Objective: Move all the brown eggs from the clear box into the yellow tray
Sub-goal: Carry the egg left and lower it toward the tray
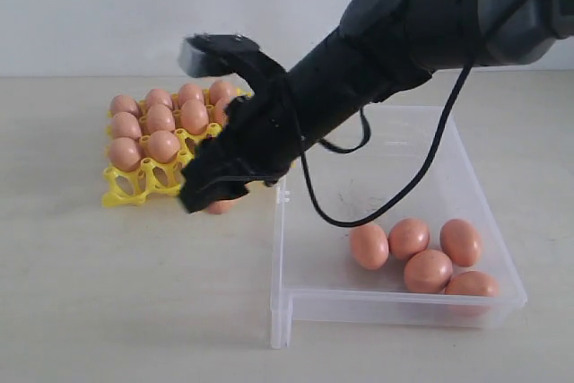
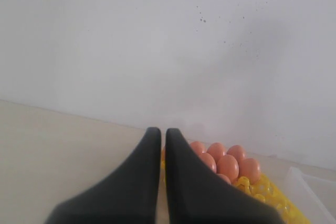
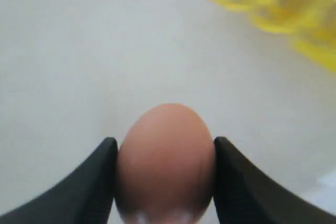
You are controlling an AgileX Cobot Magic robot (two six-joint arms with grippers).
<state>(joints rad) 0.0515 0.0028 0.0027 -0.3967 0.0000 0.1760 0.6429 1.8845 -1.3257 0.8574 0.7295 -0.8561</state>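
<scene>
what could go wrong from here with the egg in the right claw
1. The egg is pinched only at its sides by the right claw, over bare table short of the tray; a slip would likely crack it.
2. The seated eggs crowd the tray; lowering off-centre could knock them.
3. The arm's cable loops down into the box and might snag its wall.

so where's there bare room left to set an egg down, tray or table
Free: the yellow tray's front cups, before its eggs; the table in front of the tray, left of the clear box; the box floor behind its five eggs. Crowded: the tray's back rows and the box's near right corner. The arm hides the tray's right side.
</scene>
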